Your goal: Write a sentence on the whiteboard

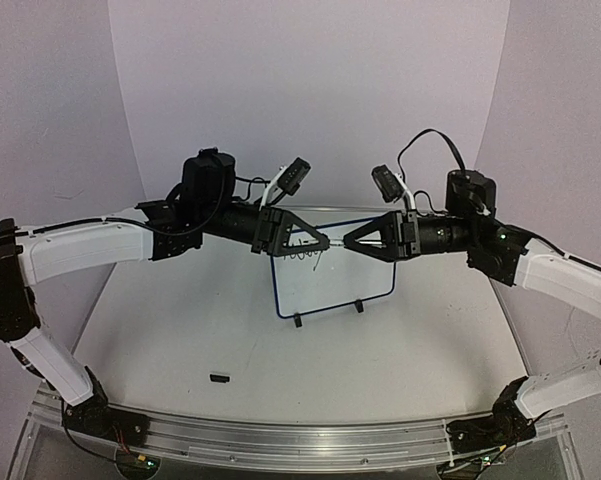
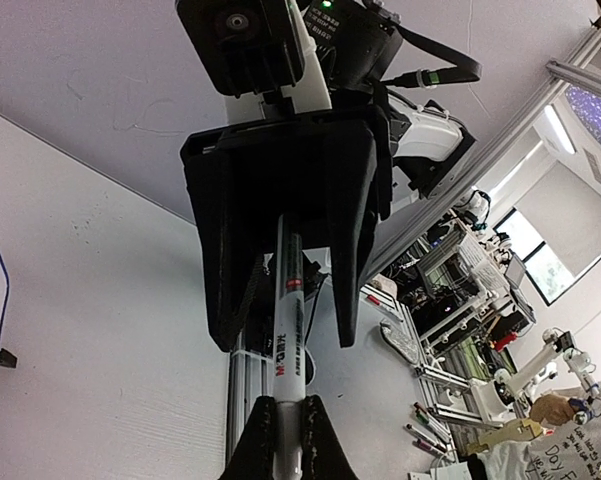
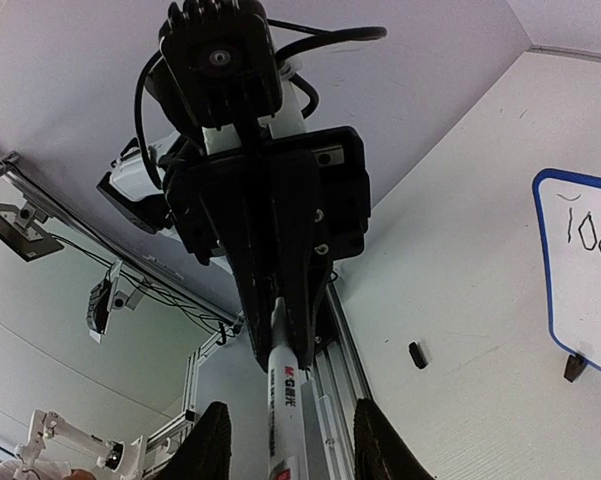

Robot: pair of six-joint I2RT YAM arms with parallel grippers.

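Two pincers meet tip to tip above the middle of the surface [image 1: 180, 320], and I see one marker [image 3: 285, 390] running between them. The left pincer [image 2: 288, 415] is clamped tight on the marker's barrel, fingers pressed against it on both sides. The right pincer [image 3: 295, 408] is spread wide; its fingers stand on either side of the marker's other end with a clear gap on each side, touching nothing that I can make out.

The whiteboard [image 1: 332, 285] stands on its two black feet [image 1: 297, 321] on the surface, right under the meeting point in my overhead view, where the pincers cross its top edge. I cannot tell whether either one touches the board. Most of the board is blank. The writing [image 3: 592, 235] sits in one upper corner: thin black strokes that my right wrist camera reads as roughly "Tod" before the view cuts them off; from overhead they are only a small scribble.

A small black piece [image 1: 218, 378] lies on the surface nearer the arm bases, well apart from the board.
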